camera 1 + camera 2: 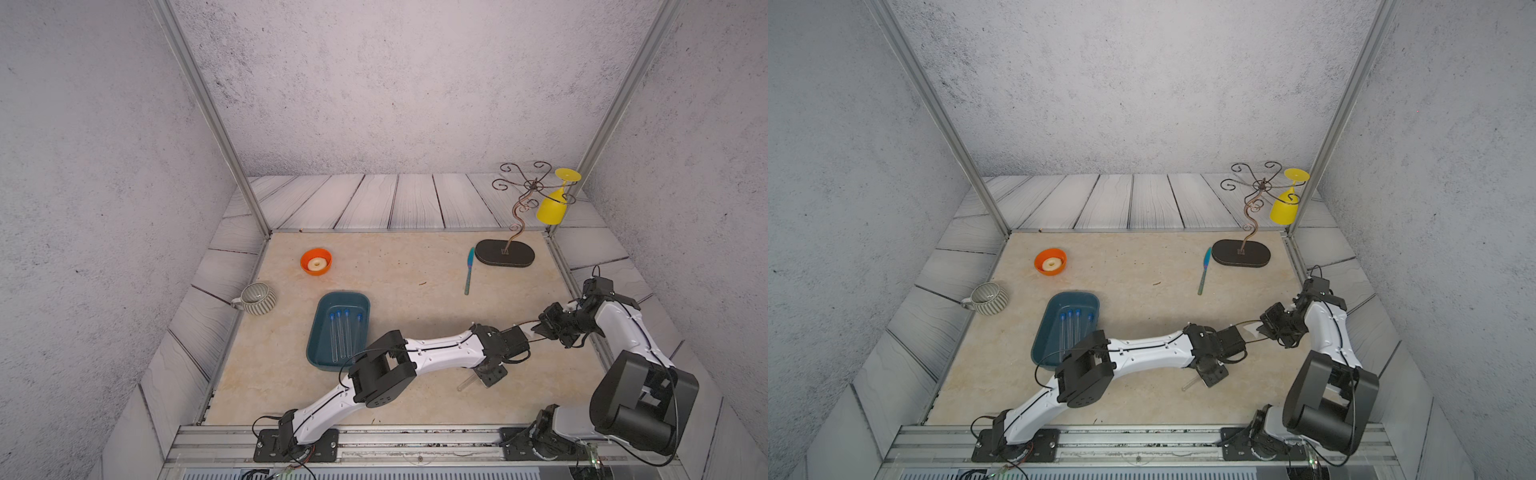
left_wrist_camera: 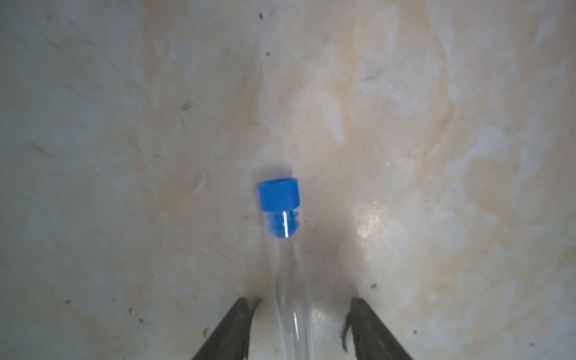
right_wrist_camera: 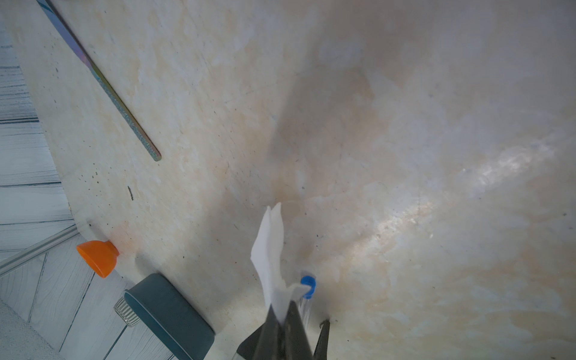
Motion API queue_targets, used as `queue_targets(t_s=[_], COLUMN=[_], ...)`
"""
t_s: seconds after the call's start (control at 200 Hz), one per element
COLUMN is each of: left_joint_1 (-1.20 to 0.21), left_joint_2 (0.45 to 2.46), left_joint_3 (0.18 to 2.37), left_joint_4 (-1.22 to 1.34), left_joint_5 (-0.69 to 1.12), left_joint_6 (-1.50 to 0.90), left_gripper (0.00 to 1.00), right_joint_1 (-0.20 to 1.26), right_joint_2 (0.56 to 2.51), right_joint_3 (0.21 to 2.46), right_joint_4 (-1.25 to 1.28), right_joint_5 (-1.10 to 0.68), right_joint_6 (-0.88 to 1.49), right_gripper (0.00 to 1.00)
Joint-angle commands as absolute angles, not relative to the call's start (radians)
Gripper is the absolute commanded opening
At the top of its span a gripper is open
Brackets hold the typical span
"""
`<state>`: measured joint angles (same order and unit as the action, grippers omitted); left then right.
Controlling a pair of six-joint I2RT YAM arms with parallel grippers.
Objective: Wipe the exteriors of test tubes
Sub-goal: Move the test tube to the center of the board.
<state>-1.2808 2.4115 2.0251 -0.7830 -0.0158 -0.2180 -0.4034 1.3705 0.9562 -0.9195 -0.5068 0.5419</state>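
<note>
The left gripper [image 2: 300, 301], jaws apart astride the test tube [image 2: 288, 280] on the near-right surface [image 1: 415, 270], should close gently mid-glass and lift level so the right gripper [image 3: 282, 314], clamped on white tissue [image 3: 269, 249], can stroke its length.

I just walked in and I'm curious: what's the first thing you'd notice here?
Probably the bright yellow goblet hanging upside down from a curly wire stand in the far right corner. Nearer, at the front right, the right pincer pinches a white tissue next to a blue-capped test tube that the open left pincer straddles.
</note>
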Motion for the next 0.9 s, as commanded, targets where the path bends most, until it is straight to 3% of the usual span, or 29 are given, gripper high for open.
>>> queue_targets(t_s=[0.0,0.13,0.38,0.766,0.896], left_joint_1=[-1.266,-1.205,-0.982,-0.831,-0.83], left_joint_2=[2.453,2.421,2.21,2.087,2.12], left_joint_3=[2.036,1.977,1.611,1.4,1.462], left_joint_4=[-0.814,-0.829,-0.695,-0.705,-0.753], left_joint_5=[-0.089,-0.089,-0.084,-0.072,-0.105], left_joint_6=[-0.233,-0.296,-0.351,-0.462,-0.457], left_gripper=[0.42,0.33,0.26,0.26,0.38], right_joint_1=[-0.406,-0.405,-0.38,-0.245,-0.167], right_joint_2=[1.331,1.311,1.28,1.225,1.189], right_joint_3=[0.928,0.9,0.832,0.827,0.82], right_joint_4=[-0.918,-0.913,-0.886,-0.905,-0.927], right_joint_5=[-0.526,-0.545,-0.585,-0.585,-0.564], right_joint_6=[0.544,0.545,0.556,0.558,0.548], right_gripper=[0.05,0.05,0.05,0.05,0.05])
